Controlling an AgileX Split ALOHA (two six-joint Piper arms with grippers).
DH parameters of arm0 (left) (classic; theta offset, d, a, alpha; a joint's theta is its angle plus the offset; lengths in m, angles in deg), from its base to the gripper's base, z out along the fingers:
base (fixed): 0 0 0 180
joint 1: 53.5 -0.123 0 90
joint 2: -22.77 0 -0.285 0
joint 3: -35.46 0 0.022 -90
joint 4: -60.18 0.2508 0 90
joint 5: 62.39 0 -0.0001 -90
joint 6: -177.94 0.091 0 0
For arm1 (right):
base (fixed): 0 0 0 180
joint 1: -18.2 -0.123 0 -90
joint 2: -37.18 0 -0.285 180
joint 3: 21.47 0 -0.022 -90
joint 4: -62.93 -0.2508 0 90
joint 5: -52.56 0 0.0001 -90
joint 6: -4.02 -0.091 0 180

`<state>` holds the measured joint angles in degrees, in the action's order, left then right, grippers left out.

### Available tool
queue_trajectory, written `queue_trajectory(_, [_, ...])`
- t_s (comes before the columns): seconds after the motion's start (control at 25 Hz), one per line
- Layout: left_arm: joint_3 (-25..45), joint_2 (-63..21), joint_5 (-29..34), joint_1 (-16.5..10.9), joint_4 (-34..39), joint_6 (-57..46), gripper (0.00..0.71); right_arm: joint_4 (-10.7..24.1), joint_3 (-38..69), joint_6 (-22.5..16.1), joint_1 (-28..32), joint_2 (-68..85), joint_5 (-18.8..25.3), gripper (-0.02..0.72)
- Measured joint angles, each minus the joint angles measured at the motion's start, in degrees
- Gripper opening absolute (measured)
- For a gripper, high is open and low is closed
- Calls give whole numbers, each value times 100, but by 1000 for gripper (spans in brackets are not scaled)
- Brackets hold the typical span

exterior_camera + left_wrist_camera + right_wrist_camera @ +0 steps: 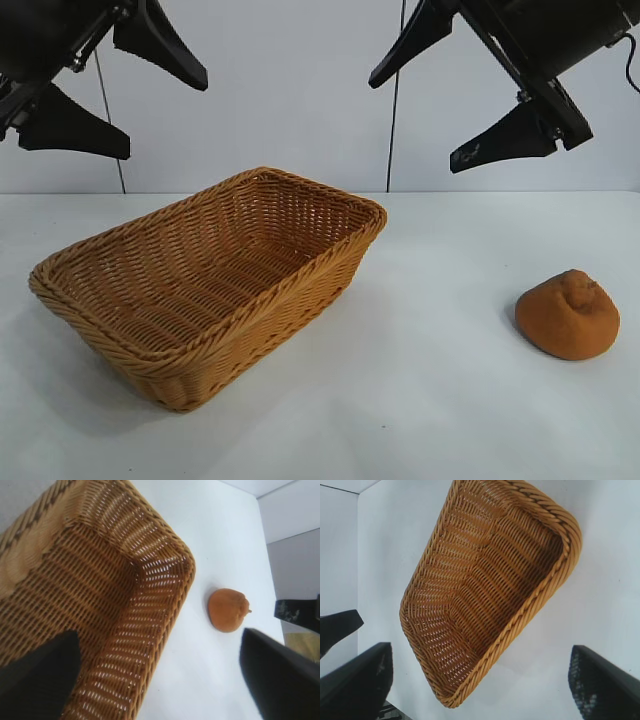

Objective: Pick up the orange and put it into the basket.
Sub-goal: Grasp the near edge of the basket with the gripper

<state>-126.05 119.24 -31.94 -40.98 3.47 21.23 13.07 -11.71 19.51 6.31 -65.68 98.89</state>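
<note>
On the white table (420,400), the orange (567,315) sits well right of the empty wicker basket (300,290). Both grippers hover high, fingers spread. The right gripper (430,100) should descend squarely, straddling the fruit's lumpy dome; the left gripper (120,95) can idle.

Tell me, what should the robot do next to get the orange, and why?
Probably the right pincer should come down toward the orange. Both pincers hang open high above the table, holding nothing; the left pincer is up over the basket's side. The orange sits alone on the right, apart from the empty basket, so the right arm looks closest.
</note>
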Motion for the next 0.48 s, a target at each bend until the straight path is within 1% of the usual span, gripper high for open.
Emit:
queue_trajectory(0.32, [0,0,-21,0,-6,0,616,0,0,5,0,0,0,652])
queue_trajectory(0.48, [0,0,17,0,-194,-5,616,0,0,5,0,0,0,652])
